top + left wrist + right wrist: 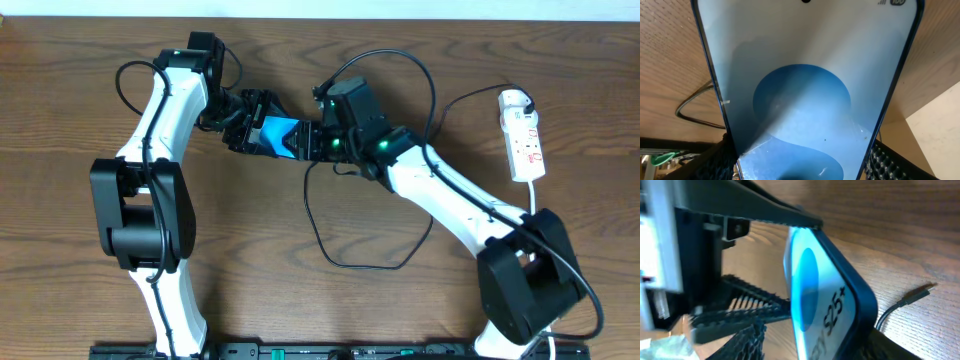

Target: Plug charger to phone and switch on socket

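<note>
Overhead: phone (pixel 277 135) sits mid-scene between L claw (pixel 243 130) and R claw (pixel 308 142), which face each other across it. L claw is clamped on the phone across its width. L wrist view shows knurled rubber pads (pixel 884 161) pressed on both side edges, screen toward the cam. Prob. reason: L arm works as a vise, holding the phone steady w/ one end offered to the R arm. R claw straddles that end. R wrist view has the phone edge-on between its fingers, but pinching or just around it, can't tell.

Charger (pixel 352 266) loops loose on the table (pixel 80 80) below the claws. Its tip (pixel 919 293) lies flat on the wood near the phone, in no grip, not plugged in. Socket (pixel 523 135) is far R, well apart from both claws. Nothing is on its switches.

Materials:
- Phone: rigid glossy glass slab, rounded corners, dark frame. Likely slippery, hence the rubber pads on its edges.
- Charger: thin, limp black cable that will prob. flop. The tip is small w/ a metallic end, so fiddly to pick off a flat top.
- Socket: narrow white hard plastic, rounded end, red switch marks, thick white cord.
- Table: matte wood grain.
</note>
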`<state>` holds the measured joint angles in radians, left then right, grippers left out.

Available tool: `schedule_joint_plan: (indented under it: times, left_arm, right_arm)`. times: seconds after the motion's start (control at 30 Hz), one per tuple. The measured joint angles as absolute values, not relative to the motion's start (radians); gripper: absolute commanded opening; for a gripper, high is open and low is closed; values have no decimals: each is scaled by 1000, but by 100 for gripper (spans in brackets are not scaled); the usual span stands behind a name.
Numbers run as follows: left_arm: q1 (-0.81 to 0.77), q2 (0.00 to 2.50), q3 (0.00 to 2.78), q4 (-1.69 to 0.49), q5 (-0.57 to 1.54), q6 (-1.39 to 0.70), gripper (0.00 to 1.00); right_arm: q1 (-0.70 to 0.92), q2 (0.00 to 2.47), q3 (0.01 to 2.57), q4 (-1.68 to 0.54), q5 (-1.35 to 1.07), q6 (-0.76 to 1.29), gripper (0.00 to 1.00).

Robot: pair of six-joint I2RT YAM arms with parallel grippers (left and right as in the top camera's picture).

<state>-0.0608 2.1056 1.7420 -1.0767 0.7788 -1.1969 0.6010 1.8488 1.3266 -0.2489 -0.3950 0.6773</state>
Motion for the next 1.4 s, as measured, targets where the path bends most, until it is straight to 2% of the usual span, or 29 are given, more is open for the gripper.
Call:
schedule_joint_plan:
  times: [0.2, 0.53, 0.8, 1.1, 1.17, 1.4]
  left_arm:
    - [-61, 2106, 1742, -1077, 779, -1196, 65]
    - [-61, 2106, 1742, -1077, 779, -1197, 65]
    - [-61, 2106, 1742, -1074, 780, -1197, 65]
    - [-61, 2105, 1747, -1077, 786, -1193, 66]
    - [-61, 2105, 1747, -1077, 786, -1190, 70]
    - [-60, 2105, 1747, -1038, 798, -1096, 72]
  right_arm:
    - [605, 1892, 1327, -199, -384, 697, 42]
    - [605, 1911, 1327, -167, -384, 725, 24]
    - [605, 1911, 1327, -151, -385, 746, 1]
    - [601, 1920, 1327, -155, -382, 751, 1]
    - [595, 1920, 1327, -155, -389, 755, 1]
    - [511, 1920, 1327, -169, -410, 778, 1]
